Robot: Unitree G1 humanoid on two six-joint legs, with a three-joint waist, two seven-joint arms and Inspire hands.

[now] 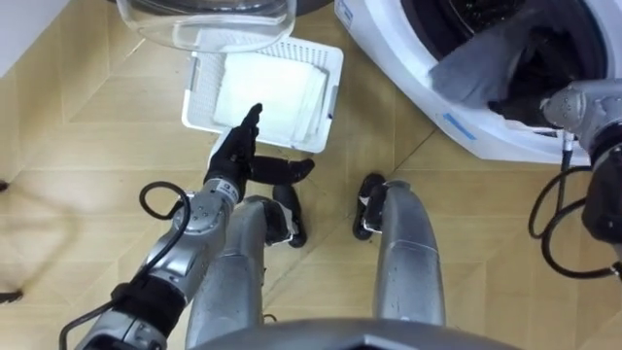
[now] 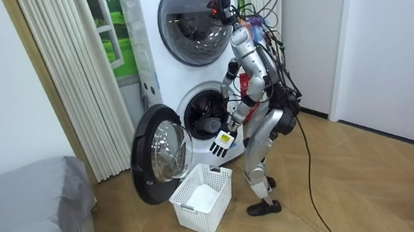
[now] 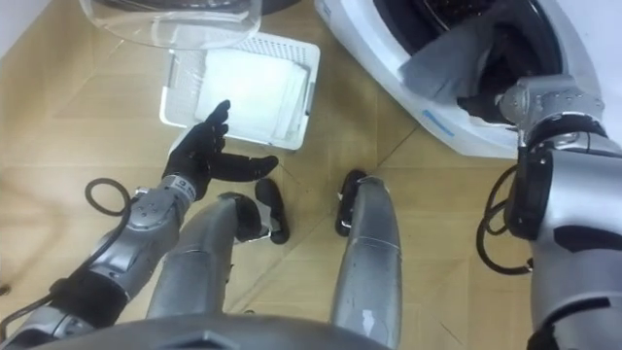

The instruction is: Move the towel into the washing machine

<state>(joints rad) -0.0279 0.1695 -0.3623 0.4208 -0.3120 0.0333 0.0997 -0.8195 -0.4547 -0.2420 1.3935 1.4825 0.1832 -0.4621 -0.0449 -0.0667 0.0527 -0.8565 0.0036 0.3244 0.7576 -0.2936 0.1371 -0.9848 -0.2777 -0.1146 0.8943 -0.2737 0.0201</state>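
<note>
— Where is the grey towel [image 1: 474,66] lying right now?

— It is lying across the lip of the washing machine [image 1: 457,131], partly inside the drum and partly hanging over the rim. Our right hand [image 3: 496,101] is sitting at the drum's mouth among the cloth. Its fingers are hiding in the dark folds, so we are not able to tell whether they are gripping.

— And our left hand [image 1: 236,156]?

— It is hovering above the white basket [image 1: 199,97], fingers straight and spread, holding nothing. That basket is empty.

— So what are we aiming for?

— We are judging this step to be seating the towel fully inside. We are wanting the bulk pushed deep past the rim, and the hanging edge swept in after it, so nothing is trailing where the glass door [image 1: 204,19] shuts.

— Anything we are worrying about?

— Cloth catching on our fingers. We are planning to loosen them fully, then draw straight back.
</note>
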